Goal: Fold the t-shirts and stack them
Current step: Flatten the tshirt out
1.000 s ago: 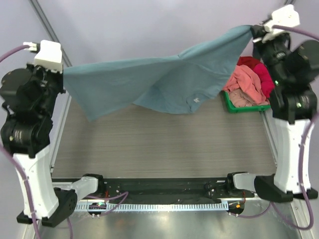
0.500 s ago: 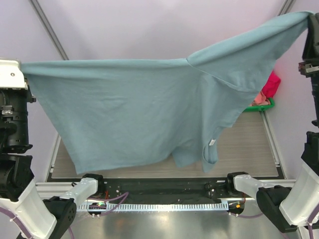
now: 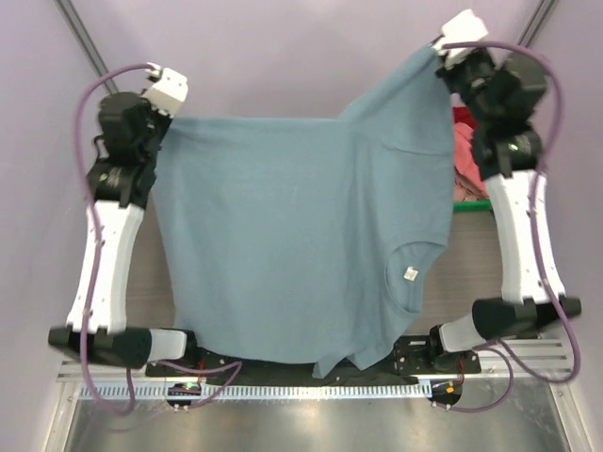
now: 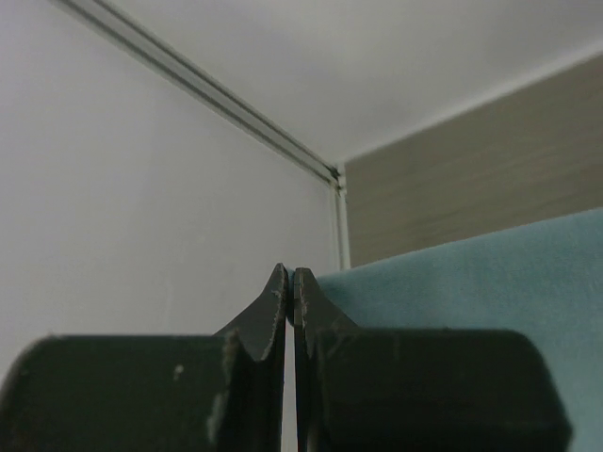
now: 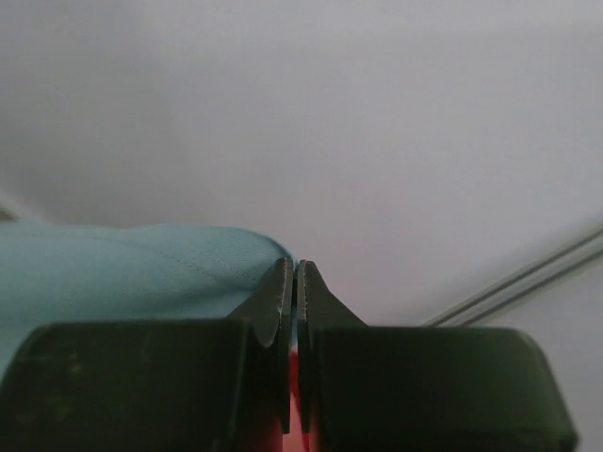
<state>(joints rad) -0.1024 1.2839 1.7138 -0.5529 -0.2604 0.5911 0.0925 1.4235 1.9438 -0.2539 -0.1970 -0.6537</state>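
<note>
A green plastic bin [image 3: 469,201] is seen at the far right of the wood-grain table [image 3: 476,259], only a sliver of its rim showing past the right arm. A crumpled salmon-pink cloth tee [image 3: 464,153] is heaped in it, with a patch of red cloth [image 3: 461,115] just behind; how much more is held in the bin cannot be told, since most of it is hidden.

The large dusty blue-grey cloth t-shirt [image 3: 283,235] is held up in the air above the table, stretched wide between the two arms. Its top left corner is pinched by the left gripper [image 3: 162,122] and its top right corner, carried higher, by the right gripper [image 3: 440,56]. The shirt is hung like a curtain across most of the table, and its lower edge is draped down to the black rail [image 3: 415,363] at the near side. A small white neck label [image 3: 411,274] is shown at the collar, low on the right of the cloth.

From the left wrist, the left gripper [image 4: 289,273] is seen with its jaws pressed together, the blue-grey cloth [image 4: 471,273] running off to the right of the tips. From the right wrist, the right gripper [image 5: 292,266] is likewise clamped to a hairline gap, the same cloth [image 5: 113,264] spread away to the left of the tips.
</note>
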